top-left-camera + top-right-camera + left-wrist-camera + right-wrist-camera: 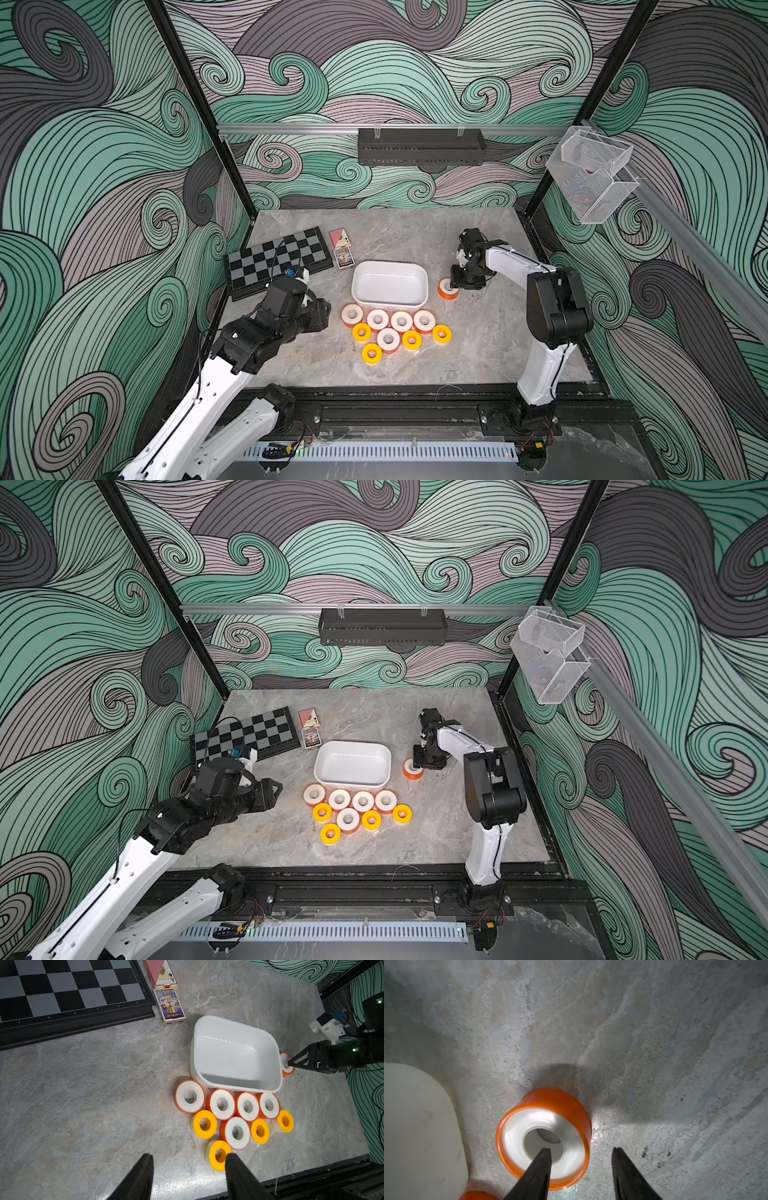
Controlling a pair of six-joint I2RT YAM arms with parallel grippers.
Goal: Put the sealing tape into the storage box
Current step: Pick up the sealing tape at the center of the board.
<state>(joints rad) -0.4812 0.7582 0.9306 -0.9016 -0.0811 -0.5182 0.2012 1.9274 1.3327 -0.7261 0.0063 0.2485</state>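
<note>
My right end effector (581, 1148), lower centre, spread and not yet pinching, straddles one wall of the sealing tape (548, 1103); uneven closure could skid it against the storage box (415, 1126).

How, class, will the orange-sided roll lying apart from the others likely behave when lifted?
Probably stiff: the orange-sided roll shows a crisp ring shape. Lying flat, it shouldn't roll; tipped on edge it likely would. Its glossy side may slip in the right hand.
</note>
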